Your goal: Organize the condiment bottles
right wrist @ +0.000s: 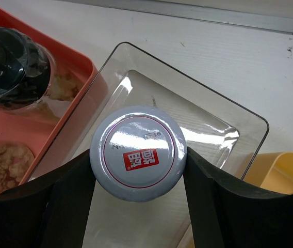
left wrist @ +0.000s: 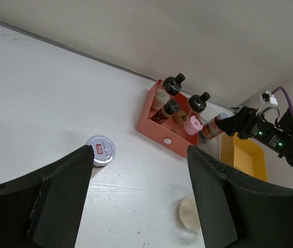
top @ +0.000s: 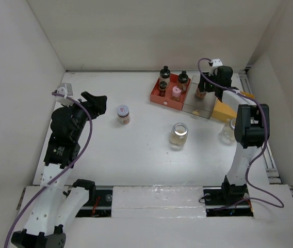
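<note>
Over the clear tray point(right wrist: 224, 129), a pale-lidded jar point(right wrist: 137, 152) is clamped at its lid between the jaws of the right tool point(right wrist: 139, 160). The left tool point(left wrist: 140, 152) is held apart, nothing gripped, above the counter point(left wrist: 43, 103) near a second pale-lidded jar point(left wrist: 100, 150).

there are three black-capped glass bottles point(top: 164, 71) point(top: 183, 76) point(top: 162, 85), one pink-capped glass bottle point(top: 176, 91), two pale-lidded glass jars with brown contents point(top: 123, 113) point(right wrist: 137, 152), two wide clear jars point(top: 179, 133), and three rectangular trays point(top: 162, 101) point(top: 198, 107) point(top: 223, 111): red, clear, yellow.

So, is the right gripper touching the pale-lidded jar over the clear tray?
Touching. The right wrist view shows both fingers pressed against the pale-lidded jar, no gap on either side, over the clear tray.
</note>
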Robot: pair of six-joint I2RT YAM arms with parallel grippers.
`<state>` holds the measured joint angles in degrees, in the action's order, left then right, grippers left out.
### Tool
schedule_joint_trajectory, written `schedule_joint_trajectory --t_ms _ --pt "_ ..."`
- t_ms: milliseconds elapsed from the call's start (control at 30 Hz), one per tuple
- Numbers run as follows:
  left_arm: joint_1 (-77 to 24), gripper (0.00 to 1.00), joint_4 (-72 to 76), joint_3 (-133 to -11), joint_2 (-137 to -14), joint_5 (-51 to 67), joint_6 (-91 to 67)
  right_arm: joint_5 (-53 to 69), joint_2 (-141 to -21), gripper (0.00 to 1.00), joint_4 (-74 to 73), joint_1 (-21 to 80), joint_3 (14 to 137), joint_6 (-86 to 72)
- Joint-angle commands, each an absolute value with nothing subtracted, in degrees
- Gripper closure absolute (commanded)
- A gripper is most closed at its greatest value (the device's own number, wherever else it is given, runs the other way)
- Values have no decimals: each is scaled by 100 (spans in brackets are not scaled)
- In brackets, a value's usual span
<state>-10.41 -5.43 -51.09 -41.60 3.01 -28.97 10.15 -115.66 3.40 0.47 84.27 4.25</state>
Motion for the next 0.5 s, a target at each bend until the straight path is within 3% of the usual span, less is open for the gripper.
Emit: schedule_joint_trajectory --t_ms 0,133,267,467 --pt "-1037 31 -299 -5071 -4140 343 -2821 871 -11426 53 1125 70 8886 360" --pt "-1037 31 -299 -5071 -4192 290 -2821 730 -11479 51 1073 70 8886 360" --pt "-1037 31 -299 -5071 -4192 290 -2821 729 -11636 41 950 123 9008 413" --pt "-1037 31 -299 -5071 -4192 290 -2821 782 -11698 38 888 123 8957 413"
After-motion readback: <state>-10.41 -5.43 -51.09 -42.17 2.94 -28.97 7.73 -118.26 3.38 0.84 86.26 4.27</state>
